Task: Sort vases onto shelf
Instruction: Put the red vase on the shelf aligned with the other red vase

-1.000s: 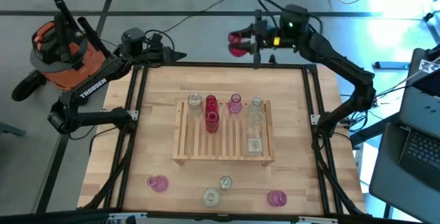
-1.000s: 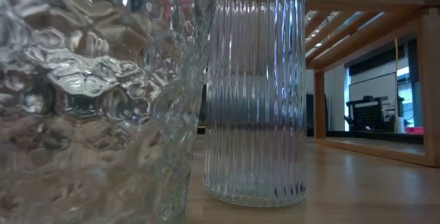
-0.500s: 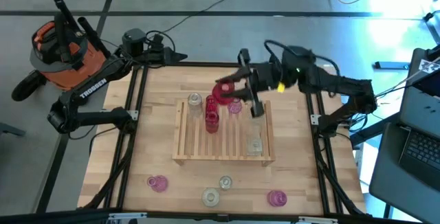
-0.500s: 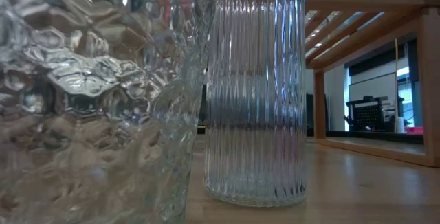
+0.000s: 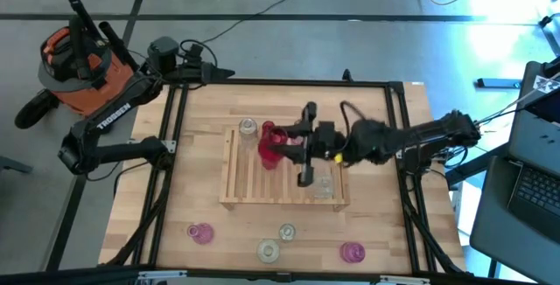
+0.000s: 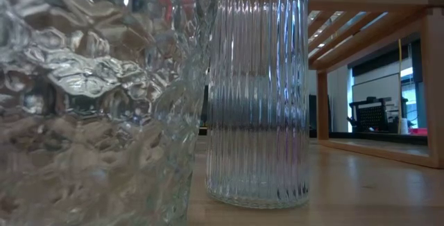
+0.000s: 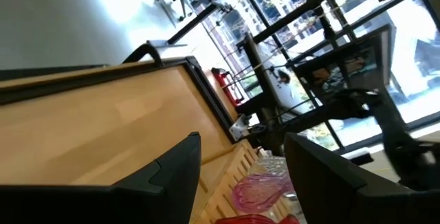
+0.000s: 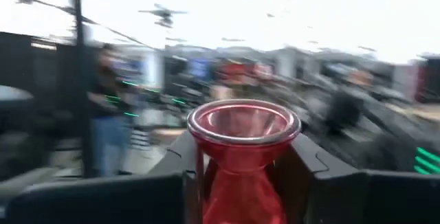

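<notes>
My right gripper (image 5: 287, 150) reaches from the table's right side over the shelf (image 5: 234, 184), shut on a red vase (image 5: 272, 151) with a flared rim. That vase hangs over the shelf's left-middle slats, beside another red vase (image 5: 268, 131) and a clear vase (image 5: 248, 128) standing on the slats. More clear vases (image 5: 325, 183) stand on the shelf's right part. My left gripper (image 7: 240, 176) is open and waits at the table's far-left corner (image 5: 210, 73), touching nothing. My right gripper pinches the red vase's narrow neck (image 8: 242, 157), just below the flared rim (image 8: 244, 121), between its two fingers (image 8: 175, 172), one on each side. The fingers come level from the table's right side. The vase's base does not touch the slats.
Two pink vases (image 5: 201, 232) (image 5: 352, 252) and two clear ones (image 5: 286, 231) (image 5: 268, 250) stand on the tabletop near its near edge. The low view is filled by a dimpled clear vase (image 6: 83, 101) and a ribbed one (image 6: 257, 94). An orange vacuum (image 5: 74, 66) sits off the far-left corner.
My right arm has carried the red vase from beyond the table's far edge toward the near side, stretching out high over the shelf. The vase has stayed in the shut fingers and now hangs well above the slats' left-middle part.
</notes>
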{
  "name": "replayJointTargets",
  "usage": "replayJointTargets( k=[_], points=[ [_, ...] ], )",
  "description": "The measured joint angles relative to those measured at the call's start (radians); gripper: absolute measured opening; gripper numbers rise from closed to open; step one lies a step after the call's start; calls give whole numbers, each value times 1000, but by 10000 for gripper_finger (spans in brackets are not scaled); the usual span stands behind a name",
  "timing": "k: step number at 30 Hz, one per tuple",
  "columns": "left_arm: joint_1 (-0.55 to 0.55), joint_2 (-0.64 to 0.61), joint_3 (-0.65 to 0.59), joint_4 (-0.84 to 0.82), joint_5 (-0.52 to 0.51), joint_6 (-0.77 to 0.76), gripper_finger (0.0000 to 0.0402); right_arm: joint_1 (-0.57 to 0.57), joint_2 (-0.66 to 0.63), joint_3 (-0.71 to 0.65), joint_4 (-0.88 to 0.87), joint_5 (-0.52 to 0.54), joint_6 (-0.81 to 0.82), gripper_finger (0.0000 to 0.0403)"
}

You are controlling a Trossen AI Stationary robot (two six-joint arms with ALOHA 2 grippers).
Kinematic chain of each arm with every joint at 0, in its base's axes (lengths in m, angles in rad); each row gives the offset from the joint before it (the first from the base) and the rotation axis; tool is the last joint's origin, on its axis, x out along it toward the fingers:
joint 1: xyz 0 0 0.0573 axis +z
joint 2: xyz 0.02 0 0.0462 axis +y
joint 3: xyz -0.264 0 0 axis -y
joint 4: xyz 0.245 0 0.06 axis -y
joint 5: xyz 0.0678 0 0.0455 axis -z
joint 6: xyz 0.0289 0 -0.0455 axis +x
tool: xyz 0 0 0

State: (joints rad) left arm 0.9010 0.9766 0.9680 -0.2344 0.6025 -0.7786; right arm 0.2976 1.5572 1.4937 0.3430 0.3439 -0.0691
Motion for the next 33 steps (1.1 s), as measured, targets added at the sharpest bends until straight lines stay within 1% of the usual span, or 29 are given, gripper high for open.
replayJointTargets(
  k=[2,6,8,10,13,17,19,23,25,28,33],
  points=[
    [15,-20,0,-1,24,3,201,44,13,-6,-8,136,0,91],
    [40,-53,0,-27,57,53,201,137,37,-4,5,355,-49,91],
    [48,-58,0,-37,67,56,201,177,49,-4,6,438,-58,91],
    [54,-59,0,-37,75,57,201,215,60,-4,4,490,-69,91],
    [65,-59,0,-38,81,72,201,246,81,-3,11,501,-58,91],
    [68,-59,0,-46,78,91,201,260,137,-3,58,486,12,91],
    [67,-59,0,-45,76,92,201,260,176,-3,143,466,20,91],
    [67,-60,0,-46,73,92,201,260,258,-3,341,468,20,91],
    [67,-61,0,-46,73,92,202,273,288,-3,381,493,16,91],
    [67,-62,0,-49,88,92,201,294,312,-3,391,574,12,91],
    [67,-62,0,-74,97,106,201,320,323,-2,374,618,1,91]
  ],
)
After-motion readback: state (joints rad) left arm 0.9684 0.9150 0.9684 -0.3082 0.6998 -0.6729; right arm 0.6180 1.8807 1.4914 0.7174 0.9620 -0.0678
